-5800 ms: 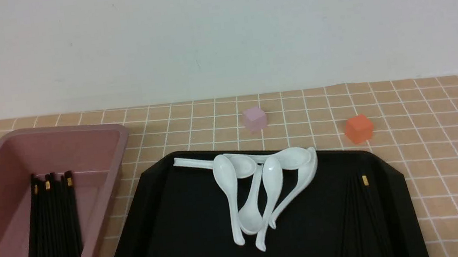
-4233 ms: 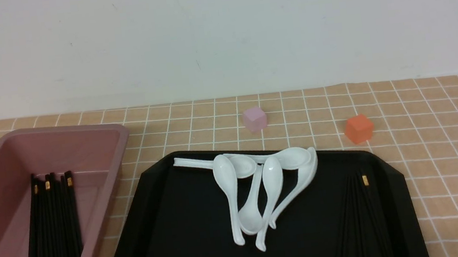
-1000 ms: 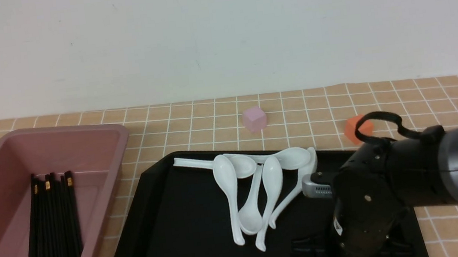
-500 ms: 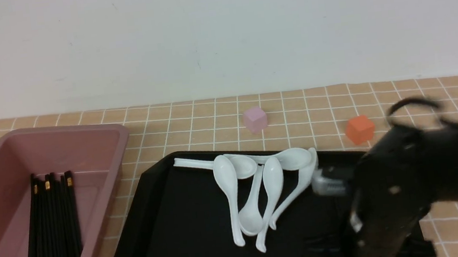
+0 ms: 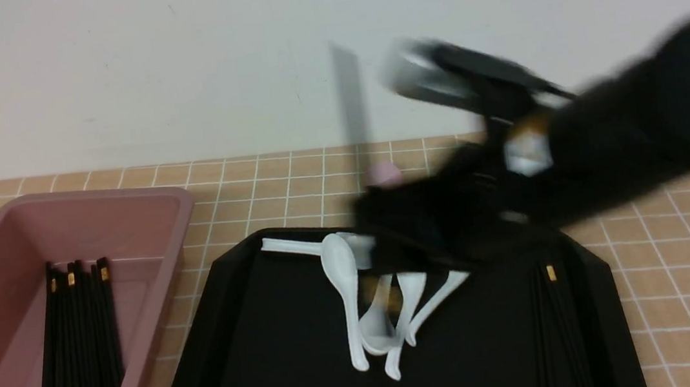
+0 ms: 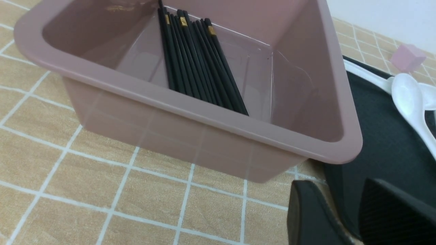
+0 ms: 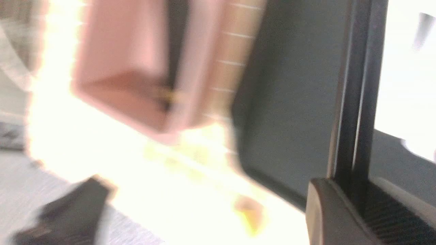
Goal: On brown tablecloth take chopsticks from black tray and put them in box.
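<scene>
On the brown tablecloth [image 5: 681, 233] the black tray [image 5: 260, 359] holds a few chopsticks [image 5: 555, 325] along its right side. My right gripper [image 5: 383, 241], blurred, hangs above the tray's far half, shut on a pair of chopsticks [image 5: 351, 102] that stand nearly upright. In the right wrist view the pair of chopsticks [image 7: 357, 85] runs out from between the jaws of the right gripper [image 7: 354, 190]. The box [image 5: 144, 197] at the left holds several chopsticks [image 5: 79, 340]. My left gripper [image 6: 347, 204] is open and empty, low beside the near right corner of the box [image 6: 211, 119].
Several white spoons [image 5: 347, 297] lie piled at the tray's far middle, partly under my right arm. A small pink cube [image 5: 385, 174] sits on the cloth behind the tray, half hidden by the arm. A pale wall closes off the back.
My right arm has risen from the tray's right side and swung left with a pair of chopsticks, now upright. The box and spoons have not moved.
</scene>
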Controlling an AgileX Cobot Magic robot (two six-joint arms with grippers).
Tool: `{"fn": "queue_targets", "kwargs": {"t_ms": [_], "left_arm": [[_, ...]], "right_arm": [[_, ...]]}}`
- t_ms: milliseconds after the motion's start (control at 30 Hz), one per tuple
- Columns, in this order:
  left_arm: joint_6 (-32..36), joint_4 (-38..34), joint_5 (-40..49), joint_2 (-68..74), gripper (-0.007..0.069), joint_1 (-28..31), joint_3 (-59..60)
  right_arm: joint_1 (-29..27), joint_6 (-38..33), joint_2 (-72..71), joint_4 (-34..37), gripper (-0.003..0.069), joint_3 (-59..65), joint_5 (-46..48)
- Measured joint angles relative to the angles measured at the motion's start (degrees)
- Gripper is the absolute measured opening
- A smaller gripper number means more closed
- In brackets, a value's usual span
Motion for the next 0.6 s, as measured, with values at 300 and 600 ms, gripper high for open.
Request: {"fn": "queue_targets", "kwargs": {"t_ms": [300, 600], "left_arm": [[-0.05, 0.00, 0.00, 0.00, 0.0238, 0.00, 0.00], [-0.05, 0.00, 0.00, 0.00, 0.0238, 0.00, 0.00]], "right_arm": [[8.72, -15.52, 28.65, 10.45, 0.0141, -26.89, -2.00], [9.12, -16.13, 51.59, 10.86, 0.0146, -51.72, -3.30]]}}
